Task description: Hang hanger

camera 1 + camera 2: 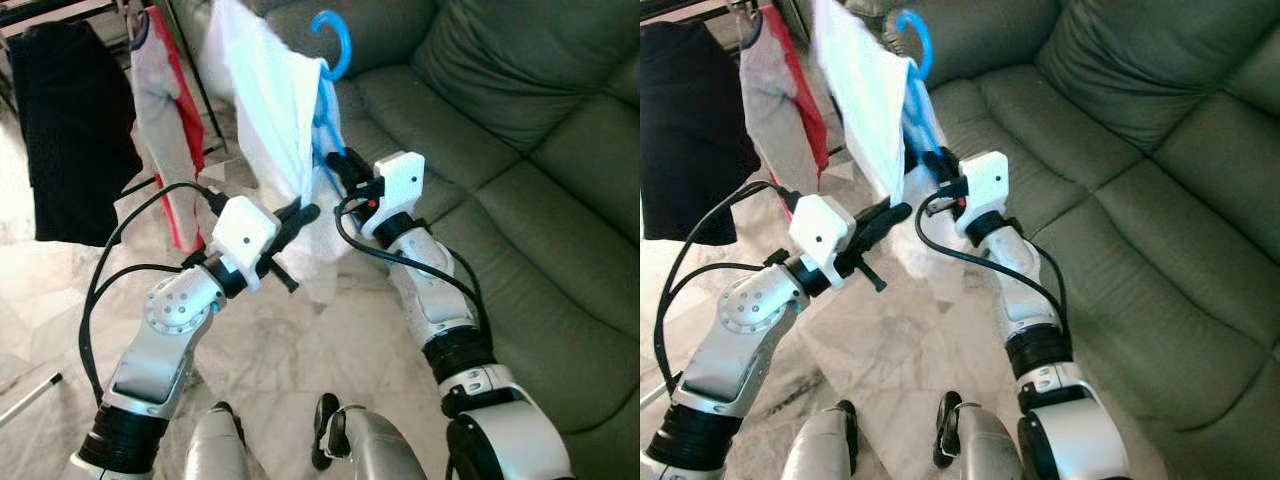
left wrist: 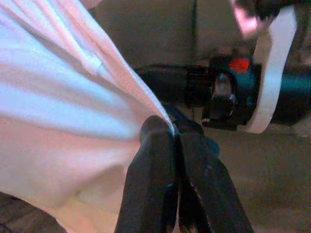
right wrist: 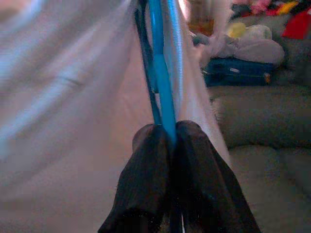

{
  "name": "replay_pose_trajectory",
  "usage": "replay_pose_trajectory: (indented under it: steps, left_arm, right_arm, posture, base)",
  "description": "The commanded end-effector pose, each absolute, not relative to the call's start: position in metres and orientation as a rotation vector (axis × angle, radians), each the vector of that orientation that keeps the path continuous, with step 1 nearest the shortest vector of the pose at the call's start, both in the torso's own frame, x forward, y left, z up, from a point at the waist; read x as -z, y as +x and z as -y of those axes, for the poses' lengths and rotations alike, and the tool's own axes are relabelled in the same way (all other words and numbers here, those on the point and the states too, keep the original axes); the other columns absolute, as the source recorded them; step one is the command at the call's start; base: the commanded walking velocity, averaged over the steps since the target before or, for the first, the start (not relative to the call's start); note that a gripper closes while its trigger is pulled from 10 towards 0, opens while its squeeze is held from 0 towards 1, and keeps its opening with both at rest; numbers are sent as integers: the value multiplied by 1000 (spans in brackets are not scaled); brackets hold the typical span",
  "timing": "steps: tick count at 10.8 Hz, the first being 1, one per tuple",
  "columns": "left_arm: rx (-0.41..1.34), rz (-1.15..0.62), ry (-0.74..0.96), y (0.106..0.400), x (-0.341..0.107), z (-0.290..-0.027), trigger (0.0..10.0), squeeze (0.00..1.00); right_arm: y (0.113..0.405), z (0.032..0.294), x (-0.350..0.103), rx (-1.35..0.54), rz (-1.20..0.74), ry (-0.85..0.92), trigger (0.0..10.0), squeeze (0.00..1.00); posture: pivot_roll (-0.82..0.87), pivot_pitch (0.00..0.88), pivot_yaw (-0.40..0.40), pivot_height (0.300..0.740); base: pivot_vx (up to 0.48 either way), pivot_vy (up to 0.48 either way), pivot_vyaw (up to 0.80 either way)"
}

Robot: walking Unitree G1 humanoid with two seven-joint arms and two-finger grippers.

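The robot holds a blue hanger [image 1: 334, 45] draped with a white garment [image 1: 268, 110] up before a green sofa [image 1: 520, 150], both arms raised. Most of the hanger is hidden under the cloth: its hook stands free at the top, and a stretch of blue bar shows along the garment's right edge. The right gripper [image 3: 170, 133] has its two fingers pressed together on that blue bar, seen close in the right wrist view, with white fabric hanging on both sides. The left gripper [image 2: 173, 132] is pinched tight on the hem of the garment; the left wrist view is blurred and the cloth there looks pinkish. Beyond its fingertips lies the right wrist, dark with a small red spot and a white bracket.

To the robot's left stands a drying rack [image 1: 60, 12], cut off by the top edge, carrying a black garment [image 1: 75, 130] and a grey-and-red one [image 1: 165, 120]. Its dark legs slant down behind the grey-and-red garment. The floor [image 1: 330, 330] is pale marble. A thin white rod [image 1: 30, 397] lies at the left edge, partly out of frame. The right wrist view shows blurred coloured items [image 3: 252, 48] heaped on a far sofa. No writing is readable.
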State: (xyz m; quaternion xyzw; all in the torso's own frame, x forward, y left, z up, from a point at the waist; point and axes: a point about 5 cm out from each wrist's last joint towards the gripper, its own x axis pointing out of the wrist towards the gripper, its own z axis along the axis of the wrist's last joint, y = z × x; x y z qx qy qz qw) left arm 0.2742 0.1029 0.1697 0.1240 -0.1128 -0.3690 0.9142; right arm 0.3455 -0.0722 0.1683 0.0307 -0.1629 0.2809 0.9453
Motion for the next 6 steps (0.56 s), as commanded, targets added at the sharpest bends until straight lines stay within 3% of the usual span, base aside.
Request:
replay_pose_trajectory:
  steps: [1, 2, 4, 6]
  left_arm:
    - [811, 114, 274, 270, -144, -98, 10000, 0]
    - [737, 86, 348, 277, -138, -111, 10000, 1000]
    - [648, 107, 488, 284, -137, -132, 10000, 1000]
    - [592, 127, 530, 287, -142, -150, 10000, 1000]
  right_arm:
    - [341, 73, -204, -603, 494, 119, 10000, 0]
    - [326, 72, -193, -727, 479, 69, 10000, 0]
    - [309, 92, -174, -851, 379, 23, 10000, 0]
    - [299, 121, -166, -846, 334, -54, 10000, 0]
  posture:
    - [77, 167, -93, 740]
    - [79, 165, -94, 740]
    - [76, 167, -92, 740]
    - [66, 176, -82, 740]
  base:
    - [0, 0, 0]
    - [0, 0, 0]
    - [0, 0, 0]
    - [0, 0, 0]
